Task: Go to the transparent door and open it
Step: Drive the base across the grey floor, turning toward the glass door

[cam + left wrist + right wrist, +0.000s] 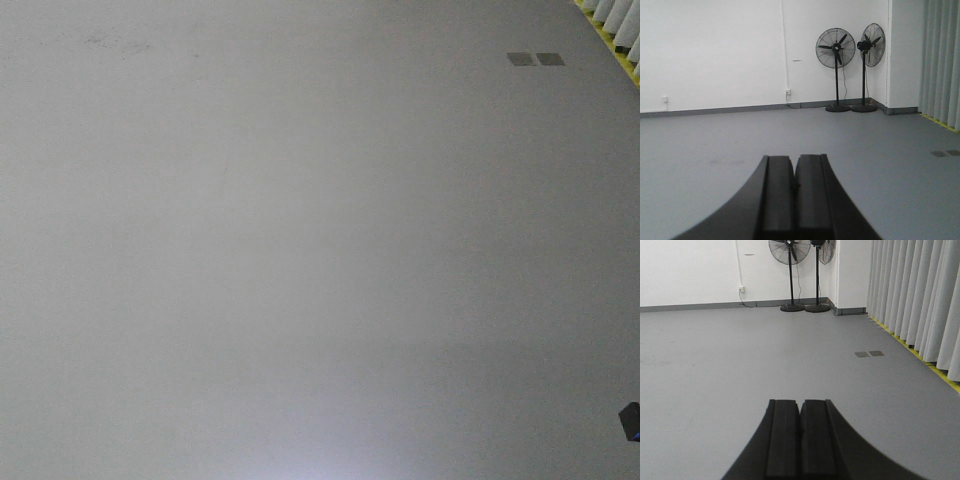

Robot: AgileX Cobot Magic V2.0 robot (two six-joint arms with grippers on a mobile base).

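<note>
We are in the approach step, with no opening begun: the transparent door does not appear in any of the three views, so we cannot say where it stands.

The front-facing view looks down on bare grey floor (pixel 300 250), with two small floor plates (pixel 535 59) at the upper right and the foot of a pleated curtain (pixel 615 25) in the top right corner. A dark corner of something shows at the lower right edge, too little to name.

At the bottom centre of the left wrist view, the left gripper (pixel 794 165) has its two black fingers pressed together with nothing between them. Beyond it, a white wall (pixel 715 50) runs across the frame, and two pedestal fans (pixel 836 70) stand side by side at the upper right.

The right gripper (pixel 800 407) sits low in the centre of its own view, likewise pressed together and empty. The curtain fills the right side there, above a yellow line (pixel 940 372) along its foot.

As we judge it, the next move is for the base (not the arms): turn or drive until a white-framed glass panel with a long grey pull handle comes into view, then line up on it. One pincer would then have to spread before it can take the handle.
</note>
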